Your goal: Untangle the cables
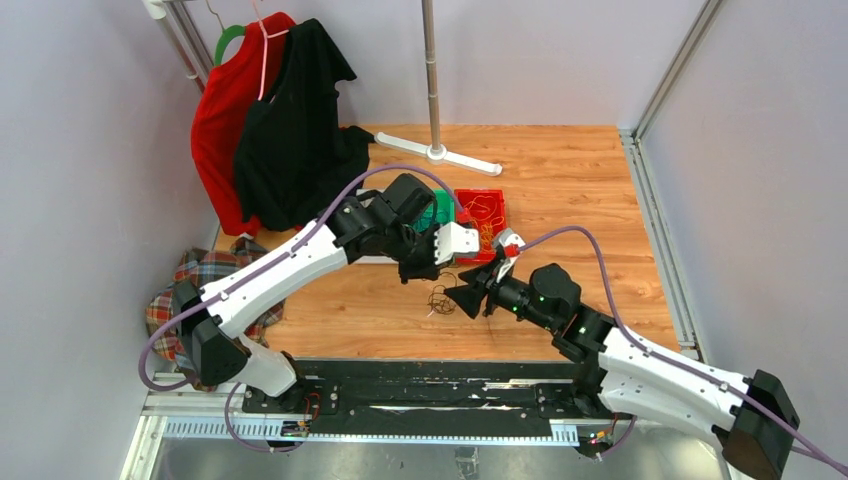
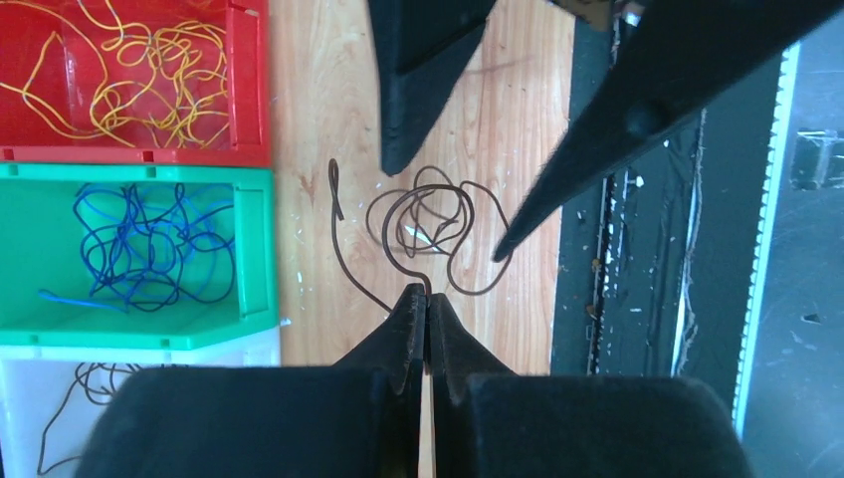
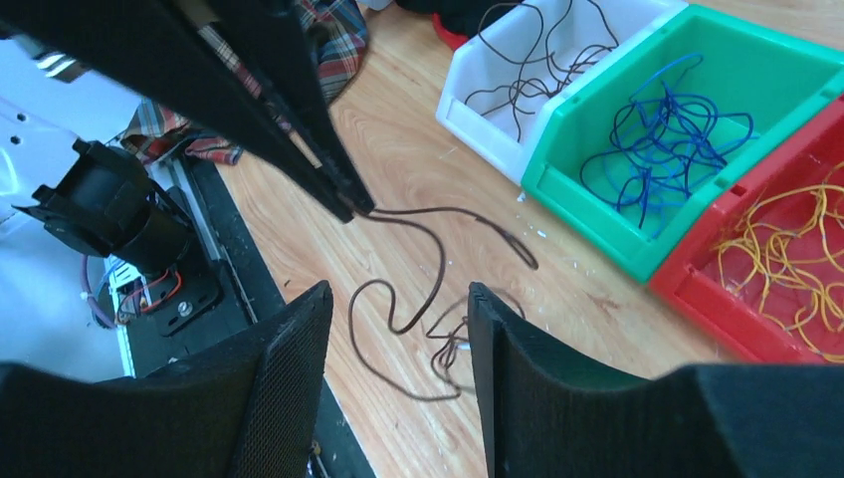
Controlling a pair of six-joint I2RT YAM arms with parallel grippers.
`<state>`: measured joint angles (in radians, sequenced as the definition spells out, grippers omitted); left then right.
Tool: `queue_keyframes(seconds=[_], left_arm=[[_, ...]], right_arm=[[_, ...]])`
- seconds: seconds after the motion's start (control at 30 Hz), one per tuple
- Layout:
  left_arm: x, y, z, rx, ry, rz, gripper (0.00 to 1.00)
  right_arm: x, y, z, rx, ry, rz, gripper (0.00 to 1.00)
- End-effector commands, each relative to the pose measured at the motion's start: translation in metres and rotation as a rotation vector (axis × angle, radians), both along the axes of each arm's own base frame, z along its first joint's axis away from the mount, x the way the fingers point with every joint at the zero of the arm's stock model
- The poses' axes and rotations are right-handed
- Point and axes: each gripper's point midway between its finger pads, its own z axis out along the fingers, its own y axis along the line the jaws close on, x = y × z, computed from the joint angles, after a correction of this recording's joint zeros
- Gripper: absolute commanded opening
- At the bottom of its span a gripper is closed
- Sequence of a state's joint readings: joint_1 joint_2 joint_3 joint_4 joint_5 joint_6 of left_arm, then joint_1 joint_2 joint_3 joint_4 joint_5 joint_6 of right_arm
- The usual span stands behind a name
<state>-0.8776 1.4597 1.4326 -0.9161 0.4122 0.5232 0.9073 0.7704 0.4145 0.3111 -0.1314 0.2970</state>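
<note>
The left claw (image 2: pixel 428 296) is pinched together on a strand of the thin dark-brown curly cable (image 2: pixel 438 224). The cable's tangled bulk lies on the wooden counter (image 2: pixel 318 100) at the claw's 12 o'clock. The right claw (image 3: pixel 400 294), fingers apart, hangs straight over that bulk and is the nearer one. The free tail runs toward 10 o'clock.

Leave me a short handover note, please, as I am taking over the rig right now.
Left gripper: shut on the loose dark cable on the table.
Right gripper: open above its tangle, holding nothing.
Done: yellow cables in red bin, blue cables in green bin, dark cables in white bin.
Left: untangle that cable; probably white bin next.
</note>
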Motion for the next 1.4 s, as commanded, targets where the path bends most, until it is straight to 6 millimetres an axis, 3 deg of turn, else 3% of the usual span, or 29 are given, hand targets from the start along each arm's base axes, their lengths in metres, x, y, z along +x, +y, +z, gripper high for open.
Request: queue_keyframes(seconds=[0.0,0.17,0.3,0.5,0.67,0.77,1.07,1.37], left_arm=[[-0.014,0.007,0.024,-0.022,0.024,-0.014,0.01],[-0.015,0.005,0.056,-0.072,-0.001,-0.013,0.01],[-0.002,0.003,0.089,-0.114,-0.095,0.007,0.00],[0.008,-0.002,0.146,-0.213,-0.207,0.022,0.00],[0.014,0.006,0.187,-0.271,-0.308,0.058,0.00],[0.020,0.018,0.220,-0.308,-0.416,0.098,0.00],[0.057,0.069,0.312,-0.337,-0.816,0.300,0.00],[0.091,0.119,0.380,-0.354,-1.126,0.521,0.00]], right_arm=[[0.007,0.020,0.032,0.066,-0.098,0.030,0.53],[0.016,0.036,0.029,0.094,-0.067,0.026,0.52],[0.014,0.051,0.023,0.115,-0.041,0.062,0.47],[0.018,0.064,0.003,0.080,0.014,0.066,0.37],[0.020,0.064,-0.023,0.041,0.062,0.052,0.25],[0.021,0.059,-0.041,0.012,0.091,0.023,0.21],[0.011,0.048,-0.080,-0.002,0.170,0.009,0.26],[0.000,0.035,-0.107,-0.043,0.222,0.007,0.37]])
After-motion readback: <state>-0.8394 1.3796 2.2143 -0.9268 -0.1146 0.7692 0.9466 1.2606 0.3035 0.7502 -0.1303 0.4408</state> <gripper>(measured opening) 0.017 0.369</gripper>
